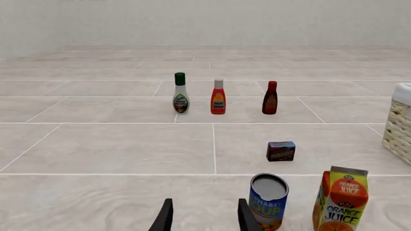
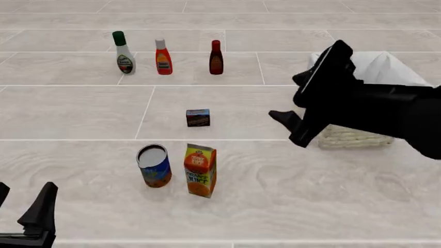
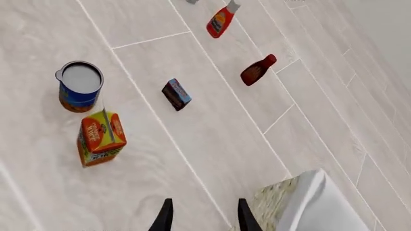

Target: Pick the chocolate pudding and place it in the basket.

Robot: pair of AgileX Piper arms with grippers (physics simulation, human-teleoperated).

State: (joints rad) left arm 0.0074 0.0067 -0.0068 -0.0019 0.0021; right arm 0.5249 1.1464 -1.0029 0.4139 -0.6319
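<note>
The chocolate pudding (image 2: 198, 118) is a small dark brown box standing on the tiled surface, also seen in the left wrist view (image 1: 280, 150) and the right wrist view (image 3: 176, 94). The wicker basket (image 2: 352, 137) with white lining sits to its right, half hidden behind my right arm; its corner shows in the wrist views (image 3: 308, 202) (image 1: 401, 127). My right gripper (image 2: 290, 99) hangs open and empty in the air between pudding and basket (image 3: 204, 219). My left gripper (image 2: 24, 202) is open and empty at the near left (image 1: 204, 219).
A blue can (image 2: 154, 165) and an orange juice carton (image 2: 200, 170) stand side by side in front of the pudding. Three bottles line the far side: a white dressing bottle (image 2: 124, 53), a red one (image 2: 163, 57) and a dark one (image 2: 216, 58).
</note>
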